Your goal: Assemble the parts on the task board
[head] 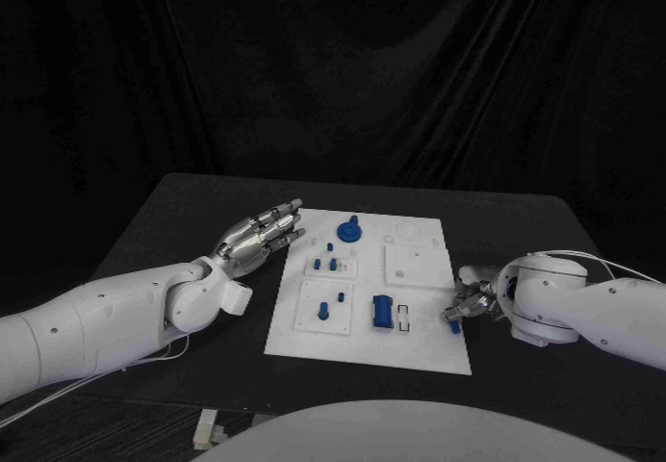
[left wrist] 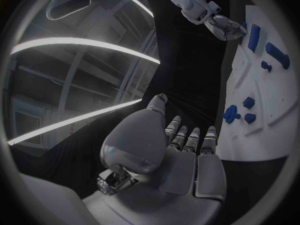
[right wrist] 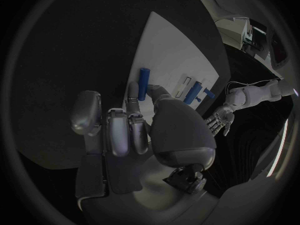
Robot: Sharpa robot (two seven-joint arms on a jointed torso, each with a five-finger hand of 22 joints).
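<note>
A white task board [head: 417, 351] lies mid-table. The right hand [head: 470, 306] sits at the board's right edge, fingertips touching a small blue peg [head: 454, 326] there; a firm grip is unclear. The left hand [head: 260, 239] hovers beside the board's left edge, fingers extended, holding nothing.

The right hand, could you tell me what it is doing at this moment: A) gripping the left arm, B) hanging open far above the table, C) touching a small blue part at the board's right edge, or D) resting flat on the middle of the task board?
C: the right hand touches a small blue part with its fingertips, whether gripping it firmly or not, at the right edge of the task board, while the left hand is open beside the board's left edge.
</note>
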